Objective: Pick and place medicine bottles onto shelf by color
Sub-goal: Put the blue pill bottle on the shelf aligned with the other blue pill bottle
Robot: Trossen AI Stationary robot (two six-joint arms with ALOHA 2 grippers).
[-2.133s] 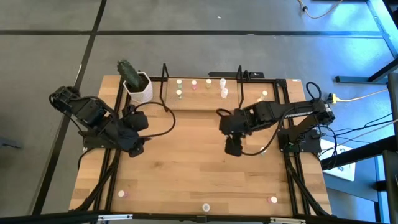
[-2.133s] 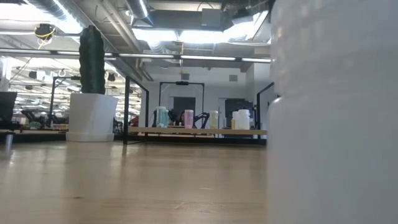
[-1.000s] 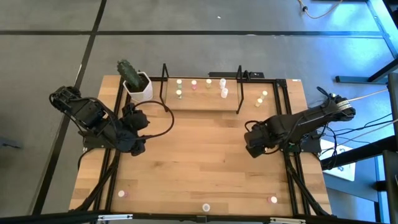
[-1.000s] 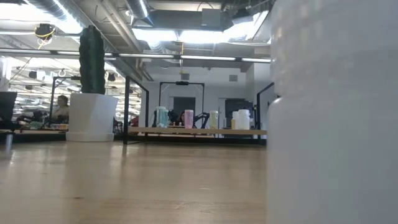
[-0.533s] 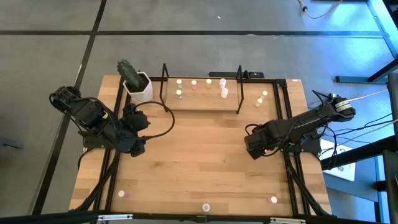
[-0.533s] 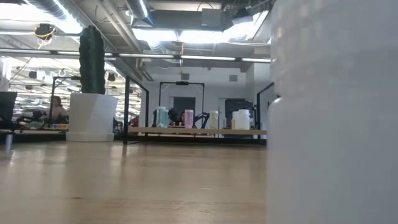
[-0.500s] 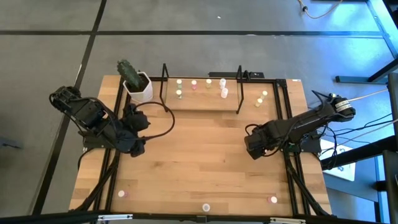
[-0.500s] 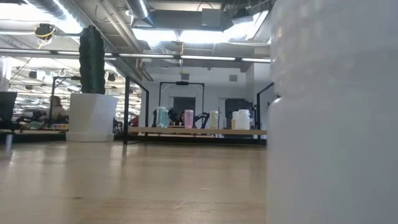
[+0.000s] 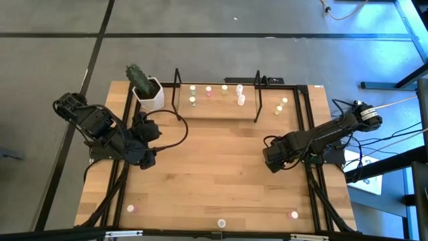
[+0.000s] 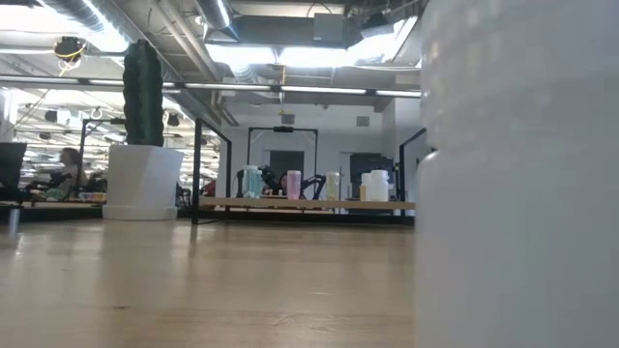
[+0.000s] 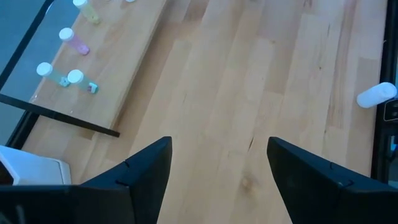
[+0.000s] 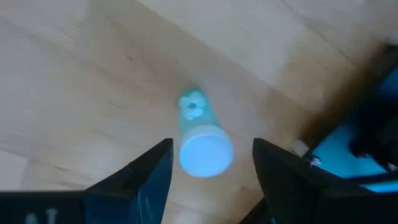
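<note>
Along the tabletop's [image 9: 214,181] near edge stand three small bottles: a pink one [image 9: 131,209] toward the near left corner, a white one [image 9: 221,223] at the middle, and another pink one [image 9: 293,215] toward the near right corner. In the low view the white one fills the right side as a pale blur.

Farther in, by the right edge, the right gripper [image 9: 272,161] hangs low over the wood. Its wrist view shows the fingers [image 12: 146,180] spread apart with a green bottle [image 12: 202,140] upright on the wood between them, touched by neither.

Over toward the left edge the left gripper [image 9: 146,158] waits, fingers [image 11: 140,171] apart with only bare wood between them.

Against the far edge sits the shelf [image 9: 217,100], a black wire rack with a wooden floor. Six bottles stand on it: two green [image 9: 192,94] at its left end, one pink [image 9: 208,91], one yellow [image 9: 224,89], and two white [image 9: 240,94] toward its right end. Outside the rack's right loop two yellow bottles [image 9: 281,106] stand on the tabletop near the far right corner.

At the far left corner is a white pot [image 9: 150,96] holding a cactus [image 9: 138,77]. Beyond the tabletop, in the low view, a person [image 10: 68,169] sits well back in the room.
</note>
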